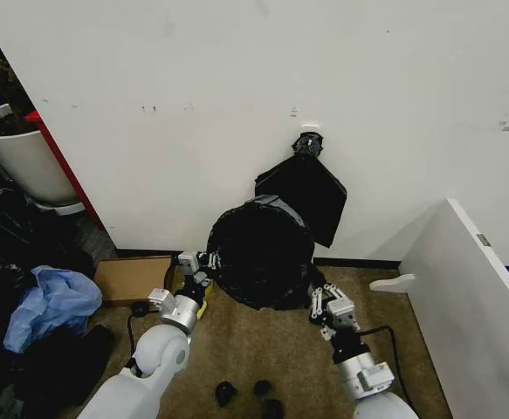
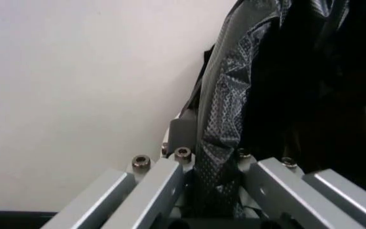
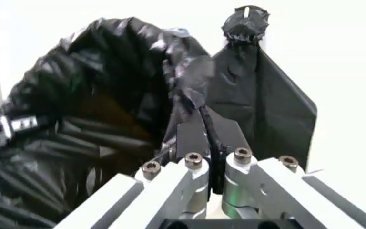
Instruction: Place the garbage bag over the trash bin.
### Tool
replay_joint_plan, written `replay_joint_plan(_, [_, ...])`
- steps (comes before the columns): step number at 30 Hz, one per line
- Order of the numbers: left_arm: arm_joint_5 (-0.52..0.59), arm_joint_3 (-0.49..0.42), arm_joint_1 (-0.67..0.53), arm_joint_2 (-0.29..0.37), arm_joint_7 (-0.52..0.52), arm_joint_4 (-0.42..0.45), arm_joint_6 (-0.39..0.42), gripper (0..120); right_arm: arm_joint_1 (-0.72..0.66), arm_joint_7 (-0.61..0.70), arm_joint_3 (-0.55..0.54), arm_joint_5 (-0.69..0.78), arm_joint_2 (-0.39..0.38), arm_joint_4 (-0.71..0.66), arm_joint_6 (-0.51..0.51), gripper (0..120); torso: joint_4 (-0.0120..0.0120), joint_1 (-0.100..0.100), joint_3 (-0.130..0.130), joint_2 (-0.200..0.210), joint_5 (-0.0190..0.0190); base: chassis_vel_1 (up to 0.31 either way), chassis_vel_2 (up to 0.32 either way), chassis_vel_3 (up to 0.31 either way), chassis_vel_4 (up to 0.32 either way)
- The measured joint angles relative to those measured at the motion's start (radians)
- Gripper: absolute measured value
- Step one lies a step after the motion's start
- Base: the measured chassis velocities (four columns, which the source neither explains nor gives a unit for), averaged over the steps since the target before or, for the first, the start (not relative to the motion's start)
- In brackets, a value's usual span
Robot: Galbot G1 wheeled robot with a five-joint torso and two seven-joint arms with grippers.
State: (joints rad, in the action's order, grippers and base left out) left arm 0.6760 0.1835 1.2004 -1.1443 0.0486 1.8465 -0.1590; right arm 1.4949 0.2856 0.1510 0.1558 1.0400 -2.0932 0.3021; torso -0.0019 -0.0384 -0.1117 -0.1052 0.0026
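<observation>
Both grippers sat at lower centre of the head view, one each side of the large glossy black plastic garbage bag [image 1: 261, 253], which was spread round and open-mouthed against the white wall [image 1: 193, 105], low at frame centre. Left gripper [image 1: 200, 262]: jaws nearly shut, pinching a fold of film. Right gripper [image 1: 322, 301]: jaws closed on a thin edge of the same bag. No cream-white rim was visible under the plastic; bin position could not be confirmed.

Risks, as judged:
- Thin film could slip or tear if the arms pulled apart unevenly.
- The flat kite-shaped black plastic bundle [image 1: 306, 188], hanging just behind at upper right of the bag, might snag.
- One-sided release could let the mouth collapse.
</observation>
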Motion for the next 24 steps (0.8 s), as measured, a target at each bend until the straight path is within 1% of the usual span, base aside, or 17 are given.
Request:
replay_joint_plan(1, [0.004, 0.006, 0.004, 0.002, 0.0, 0.008, 0.005, 0, -0.005, -0.045, 0.012, 0.065, 0.0, 0.012, 0.041, 0, 0.0, 0.0, 0.0, 0.0, 0.0, 0.0, 0.0, 0.0, 0.0])
replay_joint_plan(2, [0.004, 0.006, 0.004, 0.002, 0.0, 0.008, 0.005, 0, -0.005, -0.045, 0.012, 0.065, 0.0, 0.012, 0.041, 0, 0.0, 0.0, 0.0, 0.0, 0.0, 0.0, 0.0, 0.0, 0.0])
replay_joint_plan(4, [0.014, 0.02, 0.011, 0.005, 0.0, 0.022, 0.015, 0, -0.01, -0.115, 0.017, 0.176, 0.0, 0.035, 0.111, 0, -0.0001, 0.0, 0.0, 0.0, -0.0001, 0.0, 0.0, 0.0, 0.0])
replay_joint_plan(5, [0.018, 0.024, 0.013, 0.006, 0.0, 0.027, 0.018, 0, -0.011, -0.132, 0.018, 0.201, 0.0, 0.042, 0.126, 0, -0.0001, 0.0, 0.0, 0.0, 0.0, 0.0, 0.0, 0.0, 0.0])
replay_joint_plan(7, [0.038, 0.043, 0.023, 0.01, 0.0, 0.047, 0.03, 0, -0.013, -0.216, 0.019, 0.295, 0.002, 0.086, 0.193, 0, 0.0, 0.0, 0.0, 0.0, -0.0001, 0.0, 0.0, 0.0, 0.0])
replay_joint_plan(8, [0.038, 0.043, 0.023, 0.01, 0.0, 0.047, 0.03, 0, -0.013, -0.216, 0.019, 0.295, 0.002, 0.086, 0.193, 0, 0.0, 0.0, 0.0, 0.0, -0.0001, 0.0, 0.0, 0.0, 0.0])
replay_joint_plan(12, [0.066, 0.069, 0.041, 0.02, 0.0, 0.076, 0.05, 0, -0.032, -0.311, 0.02, 0.387, 0.02, 0.162, 0.261, 0, -0.0001, 0.0, 0.0, 0.0, 0.0001, 0.0, 0.0, 0.0, 0.0])
replay_joint_plan(14, [0.072, 0.087, 0.055, 0.032, -0.003, 0.092, 0.065, 0, -0.055, -0.366, 0.021, 0.465, 0.033, 0.205, 0.284, 0, 0.0, 0.0, 0.0, 0.0, 0.0, 0.0, 0.0, 0.0, 0.0])
replay_joint_plan(16, [0.072, 0.088, 0.056, 0.034, -0.003, 0.092, 0.066, 0, -0.057, -0.372, 0.021, 0.472, 0.033, 0.208, 0.286, 0, 0.0, 0.0, 0.0, 0.0, 0.0, 0.0, 0.0, 0.0, 0.0])
replay_joint_plan(17, [0.075, 0.096, 0.065, 0.042, -0.007, 0.1, 0.071, 0, -0.072, -0.418, 0.021, 0.533, 0.04, 0.229, 0.295, 0, 0.0, 0.0, 0.0, 0.0, 0.0, 0.0, 0.0, 0.0, 0.0])
replay_joint_plan(18, [0.077, 0.1, 0.069, 0.046, -0.01, 0.103, 0.073, 0, -0.079, -0.44, 0.02, 0.563, 0.044, 0.238, 0.299, 0, 0.0, 0.0, 0.0, 0.0, -0.0001, 0.0, 0.0, 0.0, 0.0])
replay_joint_plan(21, [0.086, 0.108, 0.077, 0.05, -0.014, 0.111, 0.074, 0, -0.094, -0.482, 0.013, 0.59, 0.056, 0.271, 0.317, 0, 0.0001, 0.0, 0.0, 0.0, 0.0, 0.0, 0.0, 0.0, 0.0])
replay_joint_plan(24, [0.1, 0.109, 0.078, 0.048, -0.012, 0.114, 0.074, 0, -0.098, -0.507, 0.008, 0.549, 0.062, 0.304, 0.341, 0, 0.0, 0.0, 0.0, 0.0, -0.0001, 0.0, 0.0, 0.0, 0.0])
